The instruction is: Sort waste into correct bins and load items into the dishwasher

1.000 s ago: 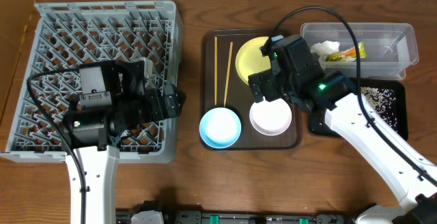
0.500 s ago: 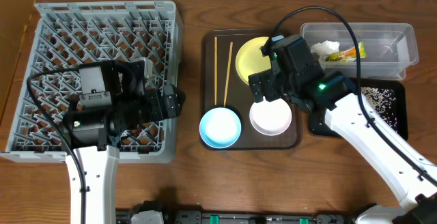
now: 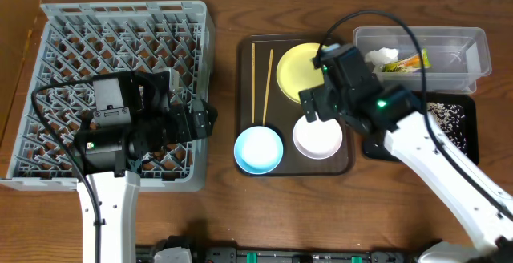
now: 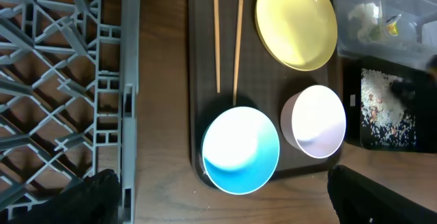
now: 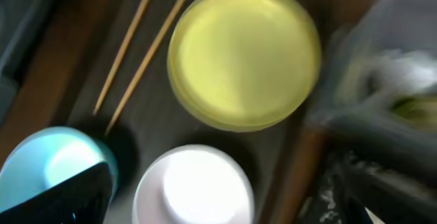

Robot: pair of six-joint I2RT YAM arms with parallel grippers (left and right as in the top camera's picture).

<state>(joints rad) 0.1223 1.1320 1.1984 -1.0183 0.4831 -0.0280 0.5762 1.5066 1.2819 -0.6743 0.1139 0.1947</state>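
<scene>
Rightward a touch, the right gripper (image 3: 311, 107) has drifted since the earlier frame. It hangs with fingers spread and empty above the gap between bowl and plate. The left gripper (image 3: 200, 121) has not stirred; it is also parted, holding nothing, at the dish rack's (image 3: 72, 30) right edge. Nearest, the light-blue bowl (image 3: 258, 149) and small white bowl (image 3: 318, 137) sit on the dark-brown serving tray (image 3: 242, 95). Beyond them lie the chopsticks (image 3: 261, 82) and yellow plate (image 3: 295, 66). Rice scraps (image 3: 447, 117) fill the black tray (image 3: 471, 135). Farthest, the tissue (image 3: 382, 56) and wrapper (image 3: 405, 62) rest in the clear tub (image 3: 473, 58). Waste looks sorted; no dish is racked yet.
</scene>
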